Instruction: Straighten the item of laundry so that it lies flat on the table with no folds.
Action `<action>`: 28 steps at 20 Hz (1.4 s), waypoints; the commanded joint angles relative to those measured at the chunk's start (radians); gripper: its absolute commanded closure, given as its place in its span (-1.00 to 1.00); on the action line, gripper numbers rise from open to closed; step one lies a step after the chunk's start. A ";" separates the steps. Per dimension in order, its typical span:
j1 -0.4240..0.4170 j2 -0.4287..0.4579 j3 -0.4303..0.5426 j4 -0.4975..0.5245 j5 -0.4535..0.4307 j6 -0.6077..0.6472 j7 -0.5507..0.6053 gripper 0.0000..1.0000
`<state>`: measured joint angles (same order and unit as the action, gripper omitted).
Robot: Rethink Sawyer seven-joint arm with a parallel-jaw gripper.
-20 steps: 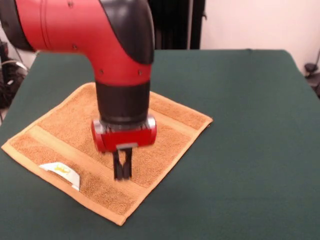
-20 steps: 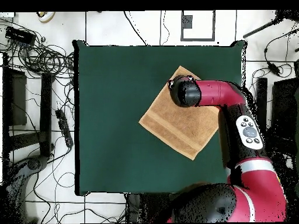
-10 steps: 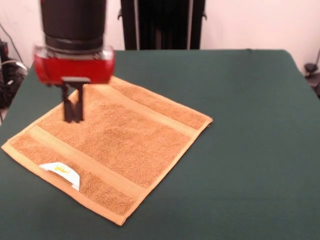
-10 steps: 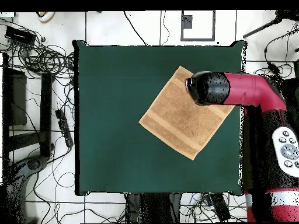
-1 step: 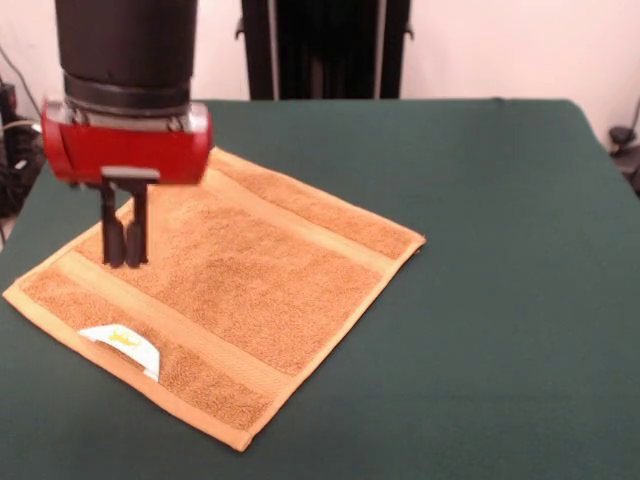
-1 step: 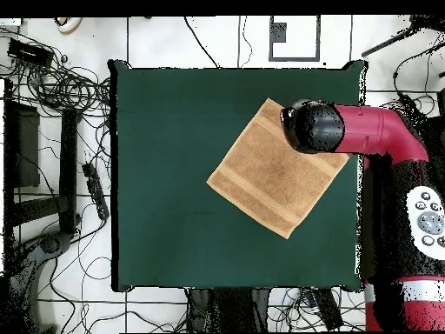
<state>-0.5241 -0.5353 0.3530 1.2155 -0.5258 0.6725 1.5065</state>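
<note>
Towel (image 5: 225, 300) is lying spread and apparently fold-free on the green counter (image 5: 500, 250), nearer the left edge in the front view, as the tool (image 5: 124, 262) is hovering closed and empty above one corner; lifting straight clear avoids dragging the cloth.

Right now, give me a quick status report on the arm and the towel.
End effector shut, empty, above towel's edge. Towel flat on table, no folds. Nothing in the way.
</note>
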 commanded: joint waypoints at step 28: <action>-0.051 0.032 0.065 0.169 0.005 -0.077 -0.091 1.00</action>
<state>-0.6294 -0.5207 0.3187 1.3118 -0.5249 0.5300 1.5065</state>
